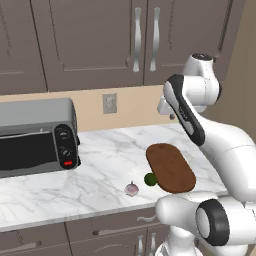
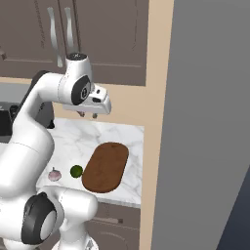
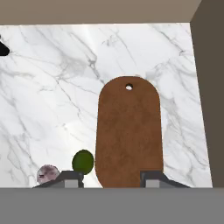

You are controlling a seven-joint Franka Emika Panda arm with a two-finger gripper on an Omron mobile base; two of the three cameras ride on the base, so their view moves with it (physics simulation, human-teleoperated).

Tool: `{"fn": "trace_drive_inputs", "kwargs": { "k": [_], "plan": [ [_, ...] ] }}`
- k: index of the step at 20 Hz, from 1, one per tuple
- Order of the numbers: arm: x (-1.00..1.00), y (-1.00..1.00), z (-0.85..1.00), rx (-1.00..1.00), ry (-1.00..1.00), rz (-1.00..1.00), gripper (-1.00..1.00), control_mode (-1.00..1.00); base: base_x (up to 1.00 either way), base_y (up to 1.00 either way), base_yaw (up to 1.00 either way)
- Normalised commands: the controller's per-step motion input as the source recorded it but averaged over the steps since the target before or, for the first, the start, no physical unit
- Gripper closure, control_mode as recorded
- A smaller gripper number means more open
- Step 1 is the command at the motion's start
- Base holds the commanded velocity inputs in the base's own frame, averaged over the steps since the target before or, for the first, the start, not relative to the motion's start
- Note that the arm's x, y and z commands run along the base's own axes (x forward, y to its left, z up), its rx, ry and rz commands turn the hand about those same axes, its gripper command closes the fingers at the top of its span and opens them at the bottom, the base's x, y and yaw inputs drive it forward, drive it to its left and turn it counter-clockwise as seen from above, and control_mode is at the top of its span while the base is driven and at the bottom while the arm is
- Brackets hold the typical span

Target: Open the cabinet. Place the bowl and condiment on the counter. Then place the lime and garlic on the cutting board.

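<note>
The cabinet [image 1: 95, 40] hangs on the wall above the counter [image 1: 100, 165] with its panelled doors closed and its two long silver bar handles [image 1: 146, 39] upright side by side at the meeting edges. Below it on the marble lies the cutting board [image 1: 170, 167], flat, its long axis running from the counter's front edge back toward the wall; in the hand view the end with the small hole points away toward the wall. The lime [image 1: 150, 179] sits on the counter just beside the board's left edge near its front end, so close that contact cannot be told, and the garlic [image 1: 131, 189] lies a little farther left, apart from the lime and close to the counter's front edge. A toaster oven [image 1: 37, 135] stands at the left end of the counter, well apart from the board, and a wall outlet [image 1: 109, 103] sits on the beige backsplash behind. The gripper [image 2: 88, 114] hangs in the air above the front of the counter, below the cabinet doors and well above the board, pointing down; its fingertips [image 3: 70, 178] frame the board's near end. The jaws stand partly apart with nothing between them.
</note>
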Motion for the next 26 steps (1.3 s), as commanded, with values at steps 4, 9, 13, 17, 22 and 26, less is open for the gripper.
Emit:
{"fn": "trace_drive_inputs", "kwargs": {
  "k": [4, 9, 13, 17, 22, 26],
  "plan": [
    [-0.05, 0.0, 0.03, 0.0, -0.07, 0.0, -1.0, -1.0, 0.0, 0.0, 0.0],
    [-0.12, 0.0, 0.18, 0.0, -0.21, 0.0, -1.0, -1.0, 0.0, 0.0, 0.0],
    [-0.1, 0.07, 0.32, -0.04, -0.18, 0.01, -1.0, -1.0, 0.0, 0.0, 0.0],
    [-0.23, 0.12, 0.3, -0.08, -0.15, 0.02, -1.0, -1.0, 0.0, 0.0, 0.0],
    [-0.18, 0.21, 0.29, -0.09, -0.02, 0.06, -1.0, -1.0, 0.0, 0.0, 0.0],
    [-0.2, 0.28, 0.31, -0.06, 0.0, 0.09, -1.0, -1.0, 0.0, 0.0, 0.0]
  ]
}}
